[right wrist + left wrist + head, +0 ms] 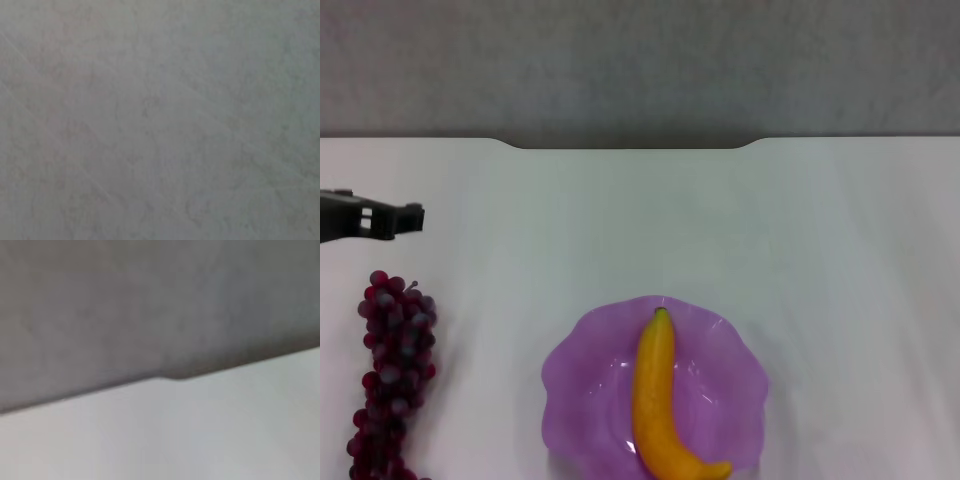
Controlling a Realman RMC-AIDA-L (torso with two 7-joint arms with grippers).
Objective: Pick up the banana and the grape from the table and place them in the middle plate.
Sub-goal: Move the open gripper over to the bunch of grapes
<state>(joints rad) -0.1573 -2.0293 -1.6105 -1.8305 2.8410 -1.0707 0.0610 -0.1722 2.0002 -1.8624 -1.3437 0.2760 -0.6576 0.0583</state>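
We see the banana [662,405] lying in the middle plate [578,370], near centre of the table [820,250], dark tip pointing far. The grape [392,375] lies on the table at the near left, well apart from the plate. Our left gripper [415,220] hovers just beyond it; we cannot tell its opening. Our right gripper is out of view.

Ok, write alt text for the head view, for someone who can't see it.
A banana lies in a purple plate near the front of a white table. The grape bunch rests on the table to the plate's left, and the left end effector hangs just beyond the bunch.
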